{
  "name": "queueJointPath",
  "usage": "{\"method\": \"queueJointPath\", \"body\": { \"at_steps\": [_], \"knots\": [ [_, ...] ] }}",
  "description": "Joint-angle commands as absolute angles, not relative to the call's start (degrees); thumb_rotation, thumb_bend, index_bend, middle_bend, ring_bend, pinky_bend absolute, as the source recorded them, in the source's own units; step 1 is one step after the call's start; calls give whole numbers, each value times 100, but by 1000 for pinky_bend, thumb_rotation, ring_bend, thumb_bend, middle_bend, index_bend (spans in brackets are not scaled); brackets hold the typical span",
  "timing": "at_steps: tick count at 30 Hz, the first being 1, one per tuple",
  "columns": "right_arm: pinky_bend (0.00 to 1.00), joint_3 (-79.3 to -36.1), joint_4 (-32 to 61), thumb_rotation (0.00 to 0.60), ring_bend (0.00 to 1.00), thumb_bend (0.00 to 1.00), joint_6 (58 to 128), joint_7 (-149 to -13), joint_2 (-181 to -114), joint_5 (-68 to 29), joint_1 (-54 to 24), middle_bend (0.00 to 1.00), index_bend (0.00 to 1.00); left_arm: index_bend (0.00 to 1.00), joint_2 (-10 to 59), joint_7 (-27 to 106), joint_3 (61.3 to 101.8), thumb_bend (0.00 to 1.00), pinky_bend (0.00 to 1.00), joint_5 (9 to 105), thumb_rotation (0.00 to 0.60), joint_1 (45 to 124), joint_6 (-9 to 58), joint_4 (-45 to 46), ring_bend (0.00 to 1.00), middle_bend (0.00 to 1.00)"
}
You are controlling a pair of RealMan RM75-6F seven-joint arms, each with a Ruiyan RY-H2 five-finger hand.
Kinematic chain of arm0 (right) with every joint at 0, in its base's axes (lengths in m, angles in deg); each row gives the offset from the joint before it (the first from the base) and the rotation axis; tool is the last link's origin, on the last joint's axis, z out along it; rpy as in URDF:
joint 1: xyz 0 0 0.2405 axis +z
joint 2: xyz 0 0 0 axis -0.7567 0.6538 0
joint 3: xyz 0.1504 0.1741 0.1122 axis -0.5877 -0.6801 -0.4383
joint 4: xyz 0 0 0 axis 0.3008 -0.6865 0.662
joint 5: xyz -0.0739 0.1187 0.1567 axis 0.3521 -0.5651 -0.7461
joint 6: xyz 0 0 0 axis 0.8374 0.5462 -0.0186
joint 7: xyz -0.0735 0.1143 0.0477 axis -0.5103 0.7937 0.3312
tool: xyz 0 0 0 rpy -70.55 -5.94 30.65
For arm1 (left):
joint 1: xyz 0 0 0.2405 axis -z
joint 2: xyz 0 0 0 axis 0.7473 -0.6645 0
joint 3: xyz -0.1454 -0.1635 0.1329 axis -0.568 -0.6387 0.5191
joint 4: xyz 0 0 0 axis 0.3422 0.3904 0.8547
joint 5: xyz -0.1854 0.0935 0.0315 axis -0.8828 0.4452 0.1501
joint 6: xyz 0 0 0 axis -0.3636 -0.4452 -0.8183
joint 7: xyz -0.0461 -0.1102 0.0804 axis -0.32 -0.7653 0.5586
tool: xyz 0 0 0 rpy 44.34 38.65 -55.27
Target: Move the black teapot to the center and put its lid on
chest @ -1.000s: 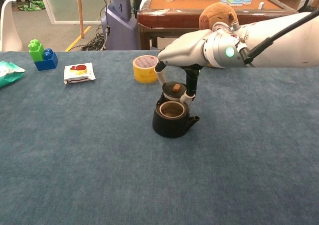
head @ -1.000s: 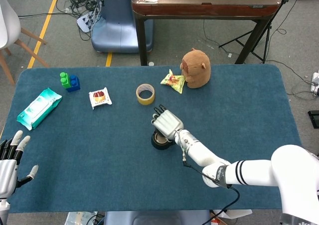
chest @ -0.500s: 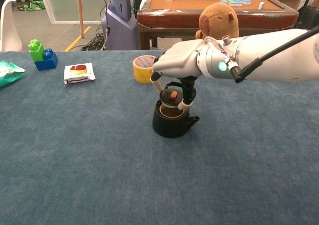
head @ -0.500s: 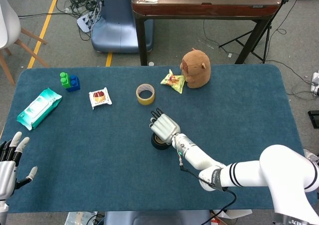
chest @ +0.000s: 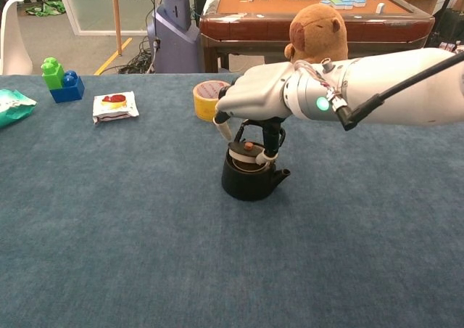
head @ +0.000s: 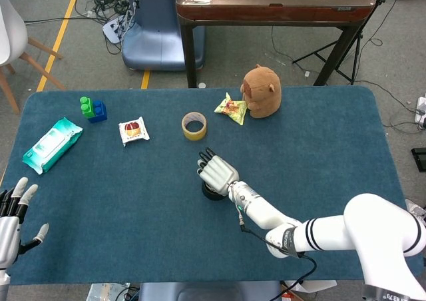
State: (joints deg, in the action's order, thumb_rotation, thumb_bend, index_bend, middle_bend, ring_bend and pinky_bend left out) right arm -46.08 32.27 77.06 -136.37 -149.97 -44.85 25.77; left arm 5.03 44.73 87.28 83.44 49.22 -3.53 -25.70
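Seating lid (chest: 249,149) on black teapot (chest: 250,177), mid-table, tape roll (chest: 206,99) at 11 o'clock. Right hand (chest: 255,96) pinching lid from above. Lid tilted, centring on rim before letting go. Left hand (head: 13,222) idling w/ fingers spread, grasping nothing.

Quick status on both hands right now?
Left hand: open, fingers apart, holding nothing.
Right hand: holds the lid, which sits on the black teapot.

Even, bright indoor light — soft shadows (no glare), both views sharp.
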Motion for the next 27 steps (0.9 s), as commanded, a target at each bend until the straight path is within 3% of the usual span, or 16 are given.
{"method": "queueJointPath", "body": {
  "at_steps": [1, 18, 27],
  "knots": [
    [14, -4572, 3229, 600, 0, 266, 7731, -13680, -14993, -4475, 2593, 162, 292, 105, 505, 4466, 8726, 266, 0, 8349, 600, 4920, -355, -2565, 0, 0],
    [0, -4563, 3614, 600, 0, 285, 7793, -13583, -14683, -4480, 2656, 137, 240, 105, 521, 4447, 8719, 266, 0, 8380, 600, 4900, -369, -2527, 0, 0],
    [0, -4316, 4007, 600, 0, 287, 7804, -13535, -14412, -4111, 2529, 137, 240, 105, 519, 4457, 8723, 266, 0, 8405, 600, 4897, -364, -2533, 0, 0]
  ]
}}
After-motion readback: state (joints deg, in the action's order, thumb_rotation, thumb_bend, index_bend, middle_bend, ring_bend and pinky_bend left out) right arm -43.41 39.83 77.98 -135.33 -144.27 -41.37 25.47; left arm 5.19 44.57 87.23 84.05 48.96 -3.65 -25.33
